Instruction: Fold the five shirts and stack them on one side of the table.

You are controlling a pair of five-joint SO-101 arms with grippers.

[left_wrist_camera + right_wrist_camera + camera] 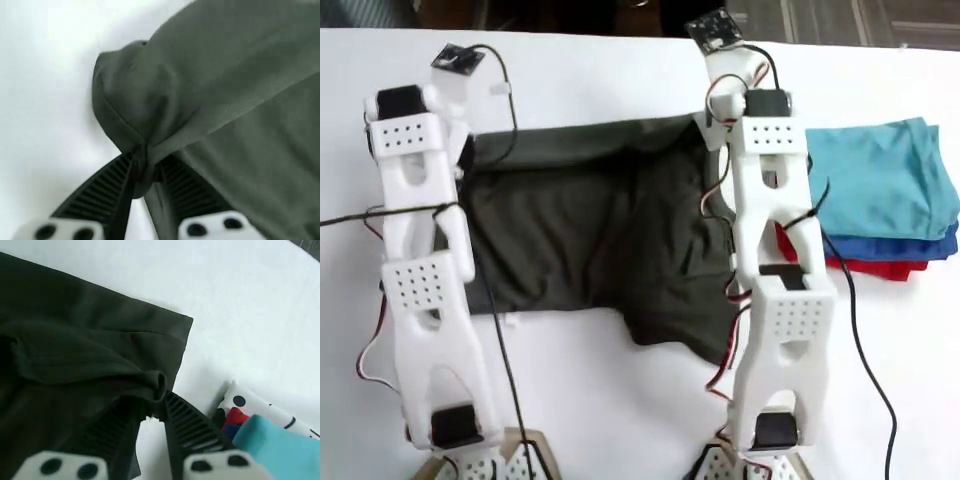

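Observation:
A dark grey-green shirt (pixel 590 240) lies spread across the middle of the white table (pixel 620 400), partly folded over itself. My left gripper (pixel 145 172) is shut on a bunched edge of that dark shirt (pixel 210 100) at its far left side. My right gripper (pixel 155 410) is shut on a rolled fold of the dark shirt (pixel 75 360) near its far right corner. In the high view the left arm (pixel 420 250) runs along the shirt's left edge and the right arm (pixel 770 260) along its right edge.
A stack of folded shirts sits at the right side of the table: a light blue one (pixel 880 180) on top, a darker blue one (pixel 920 248) and a red one (pixel 870 268) beneath. The stack's light blue top (pixel 280 450) lies close to my right gripper.

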